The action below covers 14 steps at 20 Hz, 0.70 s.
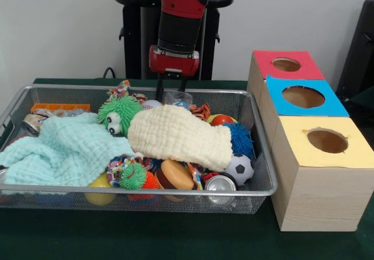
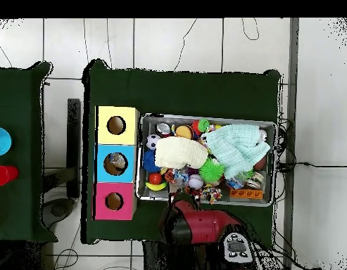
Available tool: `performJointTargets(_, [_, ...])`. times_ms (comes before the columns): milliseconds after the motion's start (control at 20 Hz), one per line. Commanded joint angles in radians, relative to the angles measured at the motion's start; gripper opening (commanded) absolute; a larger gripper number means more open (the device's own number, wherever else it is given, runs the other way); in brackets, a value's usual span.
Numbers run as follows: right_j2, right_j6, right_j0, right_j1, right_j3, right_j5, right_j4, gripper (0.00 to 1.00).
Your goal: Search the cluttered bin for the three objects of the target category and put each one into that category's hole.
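The wire mesh bin (image 1: 140, 189) is full of toys and cloths; it also shows in the overhead view (image 2: 207, 117). My gripper (image 1: 171, 93) hangs at the bin's far rim with its two black fingers (image 1: 159, 88) apart, open. A see-through crinkled bottle (image 1: 177, 99) lies just below and between them. I can make out another such bottle by the mint cloth; the cloths cover much of the bin. The blue-panelled hole (image 1: 302, 97) is the middle one of the three boxes on the right. In the overhead view this hole (image 2: 115, 163) shows something pale inside, and the arm hides the gripper.
A red-panelled hole (image 1: 286, 64) and a yellow-panelled hole (image 1: 327, 140) flank the blue one. In the bin lie a mint cloth (image 1: 64, 149), a cream cloth (image 1: 175, 134), a green spiky toy (image 1: 117, 114), a small soccer ball (image 1: 239, 168) and a silver can (image 1: 220, 184).
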Motion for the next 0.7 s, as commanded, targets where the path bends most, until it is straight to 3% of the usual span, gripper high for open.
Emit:
performJointTargets(50, [0.114, 0.149, -0.021, -0.016, -0.047, 0.05, 0.047, 1.0])
performJointTargets(450, [0.108, 0.141, -0.011, -0.015, -0.054, 0.029, 0.032, 1.0])
performJointTargets(700, [0.053, 0.08, 0.061, -0.028, -0.098, -0.012, -0.028, 1.0])
